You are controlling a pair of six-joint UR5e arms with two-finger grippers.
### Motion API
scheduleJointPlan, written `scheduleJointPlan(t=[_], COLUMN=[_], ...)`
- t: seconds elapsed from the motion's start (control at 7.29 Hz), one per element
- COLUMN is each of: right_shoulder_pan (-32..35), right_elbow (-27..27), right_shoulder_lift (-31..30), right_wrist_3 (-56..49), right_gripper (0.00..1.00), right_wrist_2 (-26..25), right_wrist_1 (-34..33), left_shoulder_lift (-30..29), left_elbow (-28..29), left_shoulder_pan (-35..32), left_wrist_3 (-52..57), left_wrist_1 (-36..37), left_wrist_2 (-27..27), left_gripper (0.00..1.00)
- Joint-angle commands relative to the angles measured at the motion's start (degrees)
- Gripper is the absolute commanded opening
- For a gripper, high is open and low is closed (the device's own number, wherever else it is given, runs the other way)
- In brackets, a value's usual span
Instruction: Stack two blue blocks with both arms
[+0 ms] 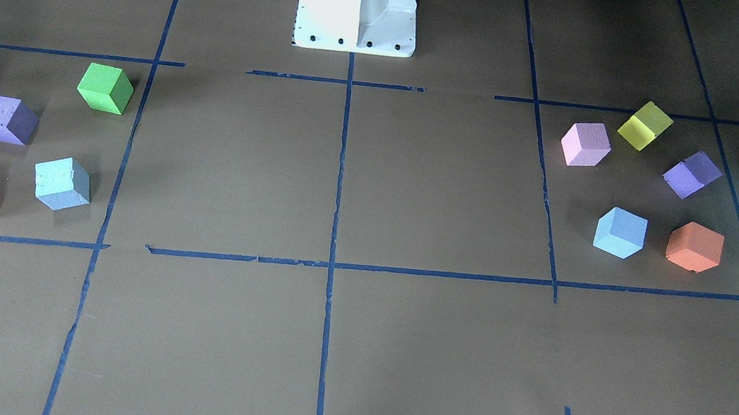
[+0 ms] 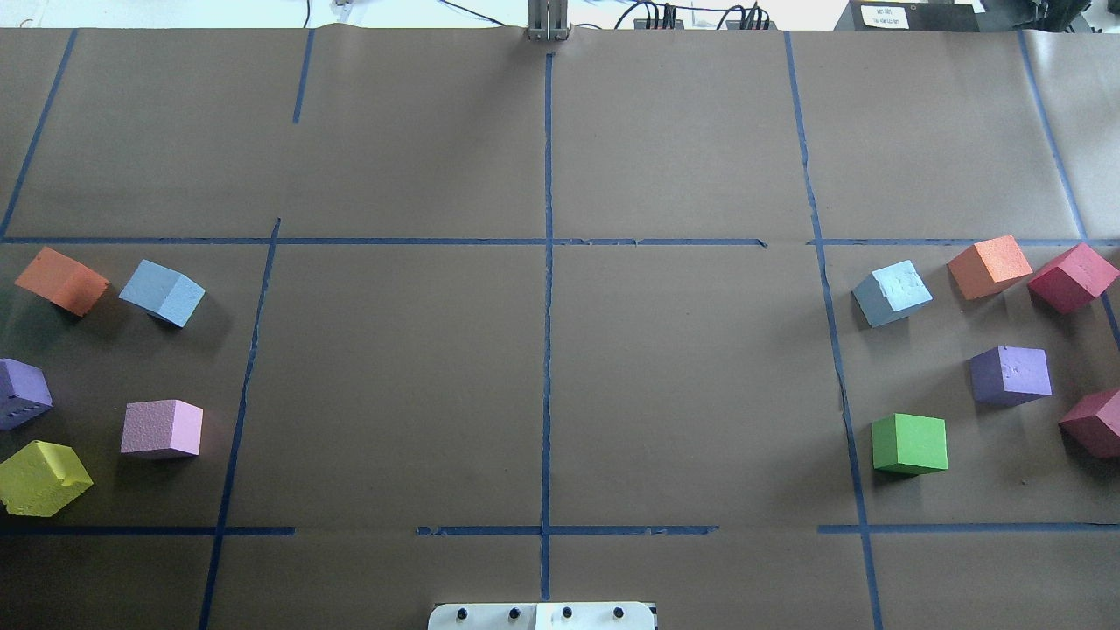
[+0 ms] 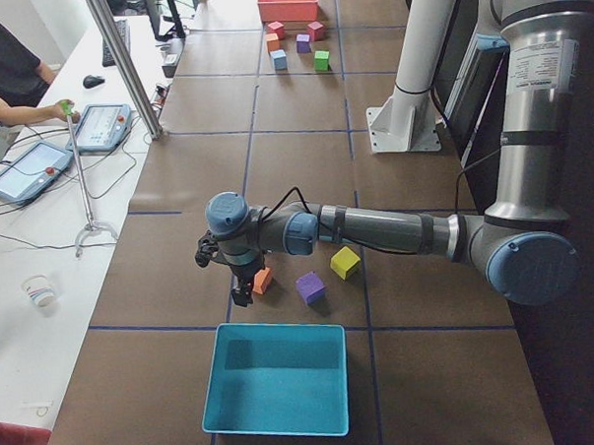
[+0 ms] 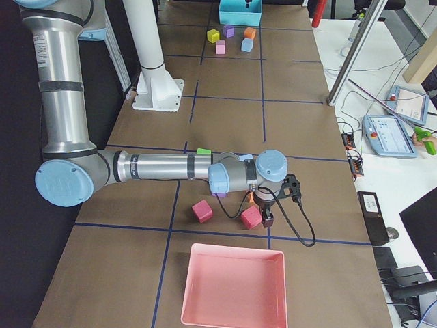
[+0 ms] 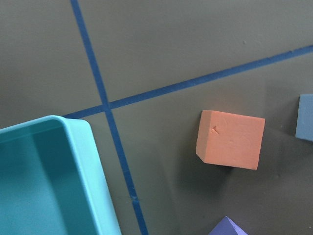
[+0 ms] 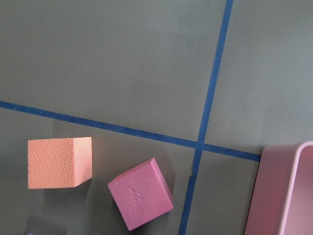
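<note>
While both blue blocks [image 2: 162,293] [image 2: 892,293] lie apart, unstacked, whether left fingers [image 3: 243,296] or right fingers [image 4: 268,220] are open cannot be told.

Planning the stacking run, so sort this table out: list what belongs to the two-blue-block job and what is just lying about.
Job: left-side blue block; right-side blue block; left arm; right arm.
Lying about: orange cubes, purple cubes, pink cube, yellow cube, green cube, red cubes, turquoise box, pink tray.

Nothing legible from here; the white label [image 2: 885,16] on the black box [image 2: 947,17] beyond the table [image 2: 682,131] is too small to read.
</note>
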Motion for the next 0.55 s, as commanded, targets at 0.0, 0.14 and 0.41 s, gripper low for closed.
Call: scheduleJointPlan(t=[0.0,0.14,0.41], right_shoulder_pan=[0.44,0.44,0.35], right_elbow=[-0.04,-0.22,-0.57], right_shoulder_lift=[-0.69,-0.69,-0.95], right_wrist_3=[0.03,0.03,0.12], right_gripper=[1.00,1.00,1.00], right_wrist_2=[-0.63,-0.64,-0.46], right_wrist_1=[-0.12,-0.12,0.05], left_shoulder_lift=[-0.58,-0.58,-0.40], left_elbow=[-1.80,-2.77,-1.99], left_shoulder_pan=[-1.60,-1.60,-1.51], left_wrist_3=[-0.24,-0.33,-0.59], left_wrist_1=[0.94,0.85,0.85], left_wrist_2=[0.28,0.28,0.28], left_gripper=[1.00,1.00,1.00])
